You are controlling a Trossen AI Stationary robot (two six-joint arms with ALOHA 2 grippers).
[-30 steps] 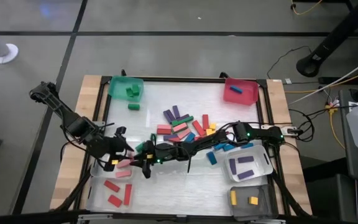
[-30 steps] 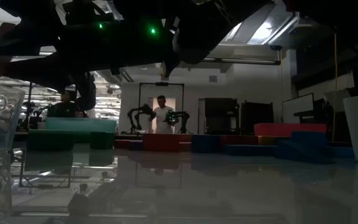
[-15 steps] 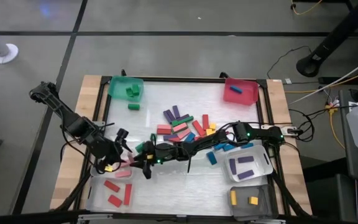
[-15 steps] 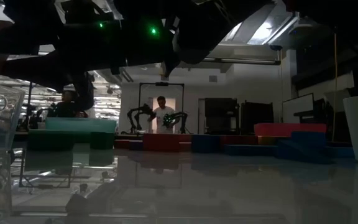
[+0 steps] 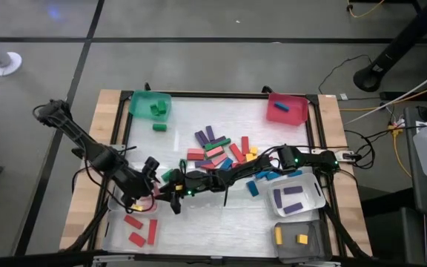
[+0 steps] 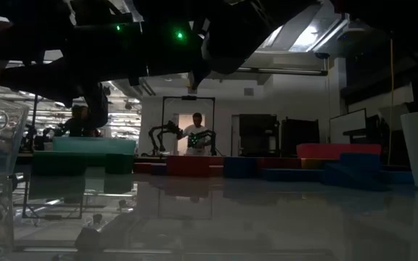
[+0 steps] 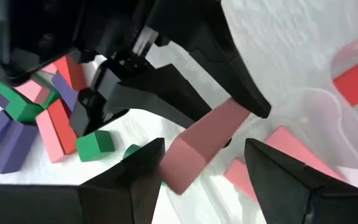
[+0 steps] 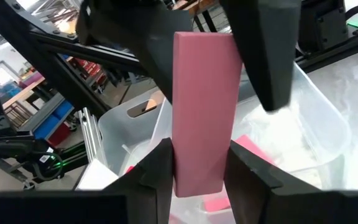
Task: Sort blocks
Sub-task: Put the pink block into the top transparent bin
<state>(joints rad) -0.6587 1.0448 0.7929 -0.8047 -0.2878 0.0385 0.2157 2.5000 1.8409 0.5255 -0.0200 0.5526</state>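
High view: blocks [image 5: 217,150] lie heaped at the table's centre, a loose mix of purple, pink, red, green and blue bars. At about seven o'clock from the heap both grippers meet: left gripper [image 5: 148,187] comes in from nine o'clock, right gripper [image 5: 170,199] reaches across from three o'clock. Just below them stands the clear bin [image 5: 117,228], with red bars already inside. Green bin [image 5: 141,99] sits at eleven o'clock, red bin [image 5: 296,103] at one o'clock, and two more bins at five o'clock hold purple and yellow pieces.

Low view: dark arm bodies fill the upper part; neither gripper's fingers can be made out. A person [image 6: 197,135] stands well back in the room.

Left wrist view: left jaws stand wide, empty, either side of the pink block [image 7: 205,144] without touching it. The block is pinched at its far end by the other arm's fingers, over the clear bin's rim.

Right wrist view: right jaws narrow, clamped on the pink block [image 8: 204,107], which stands upright between them; the clear bin lies beyond.

Step in hand: judged a handover or a drop at the bin.

Doing it well: keep the right grip firm until the left jaws close squarely on the free end, or until the block is clear inside the rim; avoid finger collisions.
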